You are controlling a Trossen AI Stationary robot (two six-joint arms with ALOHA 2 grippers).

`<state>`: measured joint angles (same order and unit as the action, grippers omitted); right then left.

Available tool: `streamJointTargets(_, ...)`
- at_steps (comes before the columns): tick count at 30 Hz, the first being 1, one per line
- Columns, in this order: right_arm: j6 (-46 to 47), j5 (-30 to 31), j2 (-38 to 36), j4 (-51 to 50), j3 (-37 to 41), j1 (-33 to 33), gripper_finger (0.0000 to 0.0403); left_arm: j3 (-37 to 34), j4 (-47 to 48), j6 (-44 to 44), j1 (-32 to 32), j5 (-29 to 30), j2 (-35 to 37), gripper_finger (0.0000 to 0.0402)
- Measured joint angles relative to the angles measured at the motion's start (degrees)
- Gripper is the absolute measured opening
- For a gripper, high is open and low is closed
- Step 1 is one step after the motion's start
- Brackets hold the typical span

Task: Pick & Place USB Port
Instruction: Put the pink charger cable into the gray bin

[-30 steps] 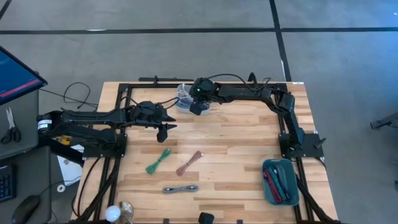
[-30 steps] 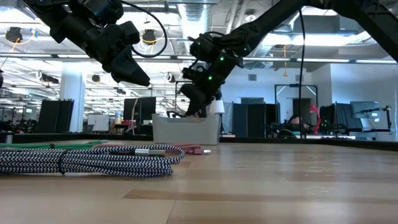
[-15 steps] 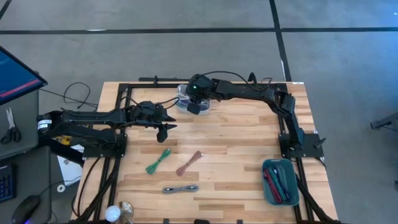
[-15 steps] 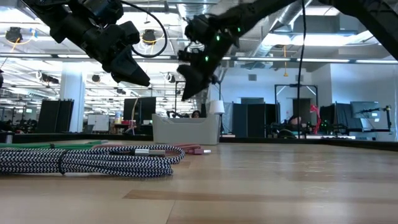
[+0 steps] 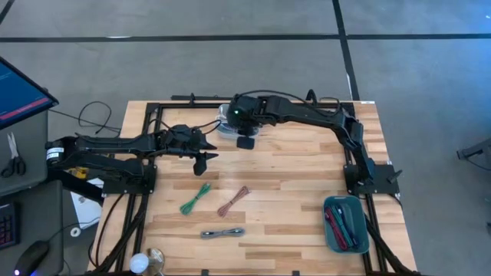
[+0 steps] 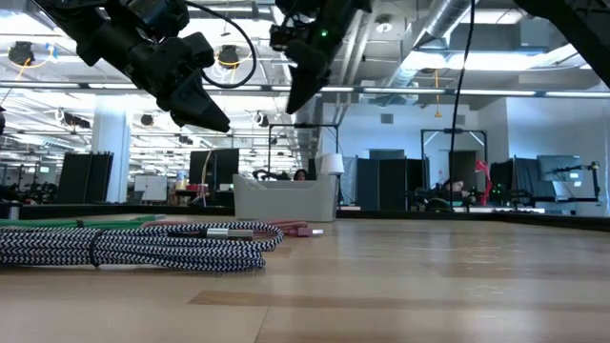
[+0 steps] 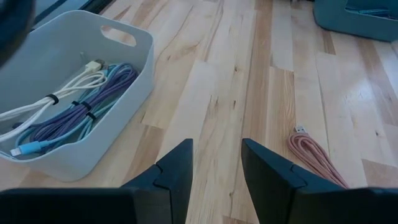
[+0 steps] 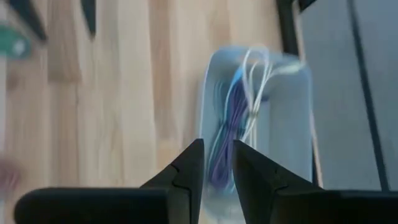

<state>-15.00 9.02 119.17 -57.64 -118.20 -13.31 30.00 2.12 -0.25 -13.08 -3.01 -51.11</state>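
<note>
Bare wood lies open between the white bin (image 5: 230, 123) at the far edge and the green cable (image 5: 195, 198), pink cable (image 5: 233, 201) and striped cable (image 5: 222, 232) nearer, with the teal tray (image 5: 345, 224) occupying the right corner.

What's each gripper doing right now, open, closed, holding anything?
Left gripper: open, empty, above the table.
Right gripper: open, empty, over the white bin.

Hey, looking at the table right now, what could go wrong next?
The right gripper hangs over the white bin's near edge; a careless swing might clip its rim. The left gripper waits, open, close by, so the arms could cross paths. Three cables lie loose on the wood; their coils may shift when grabbed.
</note>
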Motion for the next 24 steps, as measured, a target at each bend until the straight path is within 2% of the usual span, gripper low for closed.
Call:
streamJointTargets(14, 5.2, -0.1, 0.0, -24.6, 1.3, 1.0, 0.0075, 0.0, 0.0, 0.0, 0.0, 0.0, 0.0, 0.0136)
streamJointTargets(18, 5.4, -0.2, -0.4, -23.9, 1.4, 2.4, 0.0075, 0.0, 0.0, 0.0, 0.0, 0.0, 0.0, 0.0136)
streamJointTargets(24, 4.4, -0.2, -4.8, -19.8, 1.3, 3.9, 0.0075, 0.0, 0.0, 0.0, 0.0, 0.0, 0.0, 0.0136)
